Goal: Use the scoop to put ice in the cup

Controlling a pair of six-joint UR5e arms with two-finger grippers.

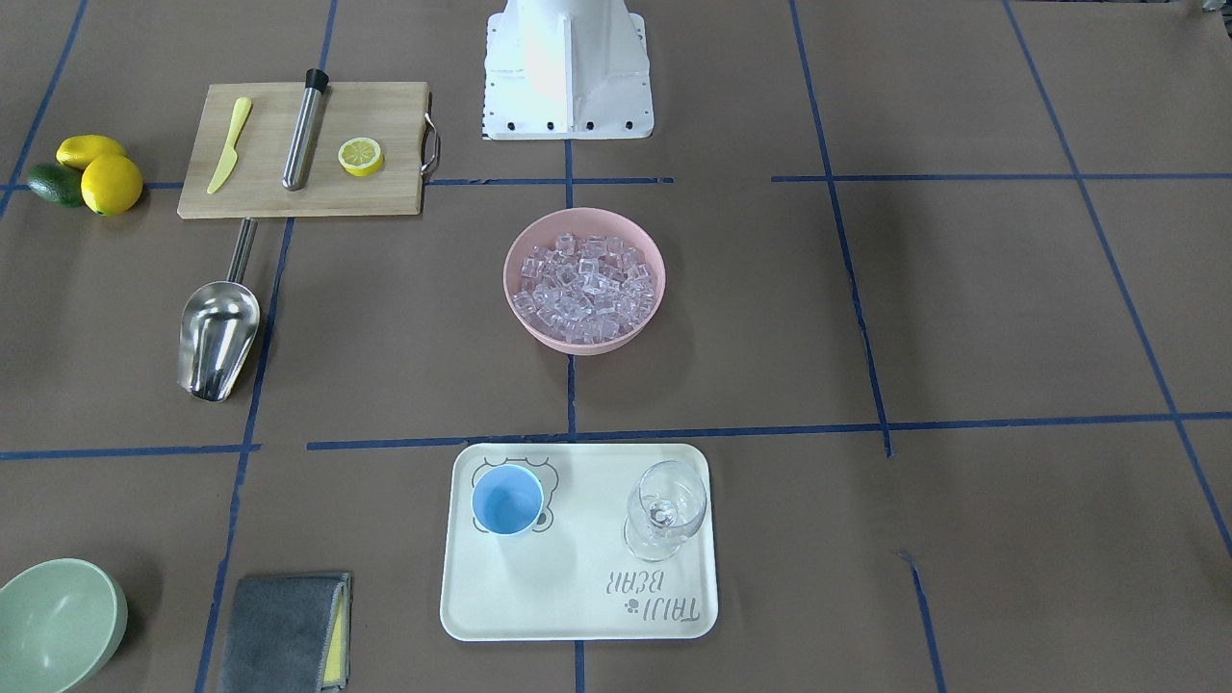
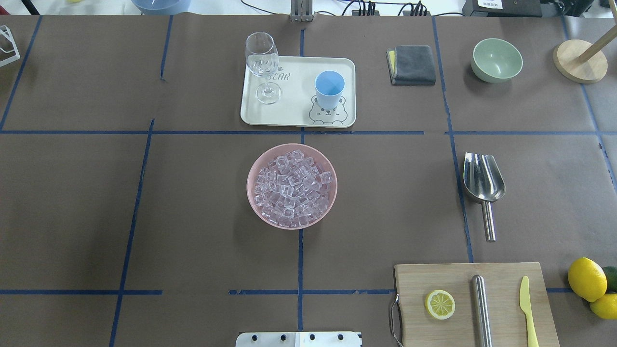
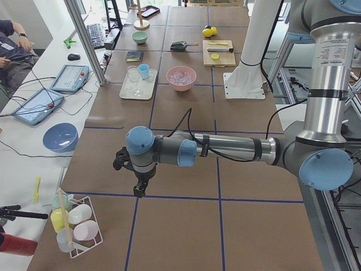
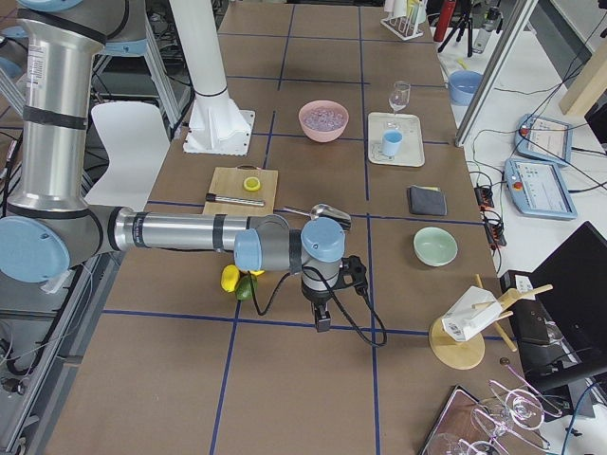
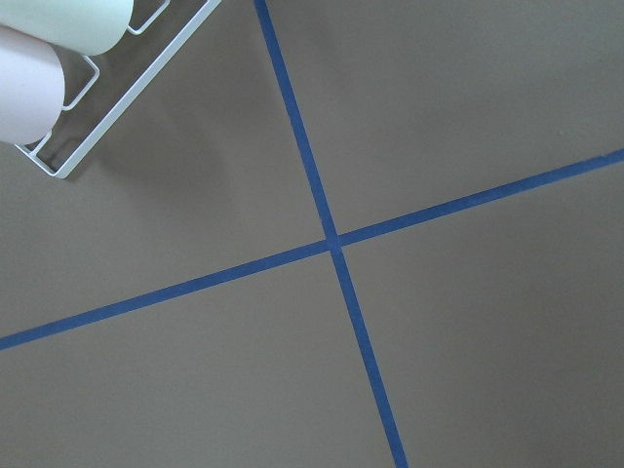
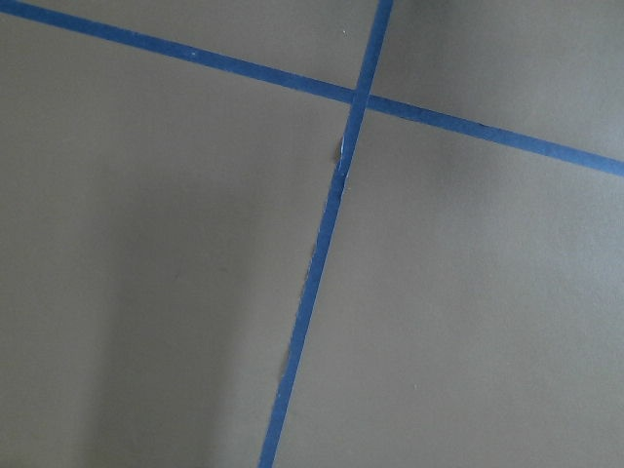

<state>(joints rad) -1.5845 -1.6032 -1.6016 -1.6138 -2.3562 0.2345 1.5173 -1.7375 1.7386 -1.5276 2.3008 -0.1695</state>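
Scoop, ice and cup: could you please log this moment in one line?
scoop: lying on table | ice: in pink bowl | cup: empty, on tray | left hand, right hand: far off, empty, open or closed unclear

The cup (image 1: 507,500) is light blue, bowl (image 1: 587,345) pink, ice (image 1: 585,284) clear, scoop (image 1: 219,332) silver.

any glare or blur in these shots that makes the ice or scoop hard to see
Overhead exterior: sharp and evenly lit; the ice reads clearly, the scoop shows bright reflections. Exterior front-facing: the robot base is blown out white. Side views: ice and scoop are small and far. Right wrist-mounted: only table paper with a soft shadow on the left.
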